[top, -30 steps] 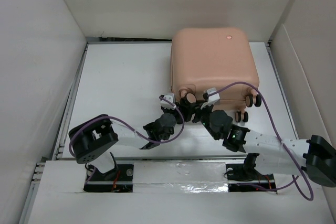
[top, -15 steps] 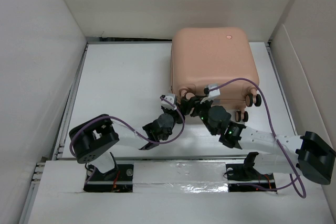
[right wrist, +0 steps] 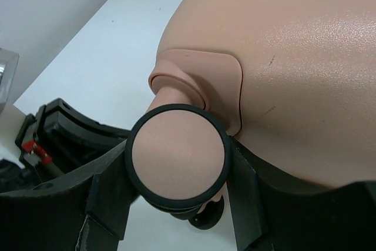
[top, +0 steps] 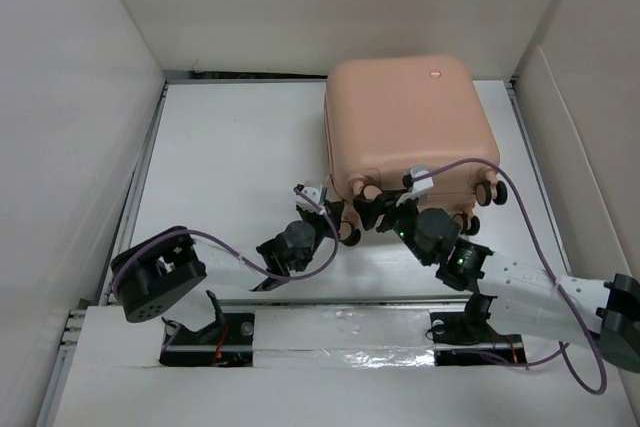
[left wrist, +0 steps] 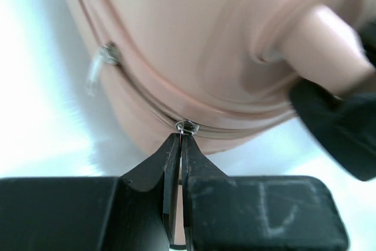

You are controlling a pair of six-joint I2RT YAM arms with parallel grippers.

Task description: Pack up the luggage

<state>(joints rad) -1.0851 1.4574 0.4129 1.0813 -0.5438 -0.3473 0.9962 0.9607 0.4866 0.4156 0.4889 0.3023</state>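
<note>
Luggage (top: 405, 117) lies closed on the table (top: 230, 147), shell up, directly ahead of both my tools and touching each of them at its near edge.

My left gripper (left wrist: 178, 145) is pinched narrow, its fingertips meeting on the small metal zip slider (left wrist: 186, 126) just beyond them, where the seam (left wrist: 141, 95) curves round the lower corner. A second pull (left wrist: 100, 66) hangs on the same seam, up and to the left of my fingertips. My right gripper (top: 372, 209) is clamped on a caster wheel (right wrist: 178, 156). The wheel sits squarely between the two fingers, its pink face towards the wrist camera, and the shell rises just behind it.

I judge the case stiff and smooth, a glossy hard shell with rounded corners that would give flat pads nothing to bite on, so the wheel stem and the zip hardware are the sensible holds. It looks light enough to slide if the zip is tugged, which is why bracing a wheel helps. The wheel can swivel and roll, though, so that hold may twist under load. The slider is tiny and thin — an off-line pull could let it slip out of my tips. I would keep any pull along the seam. I cannot see what is inside.
</note>
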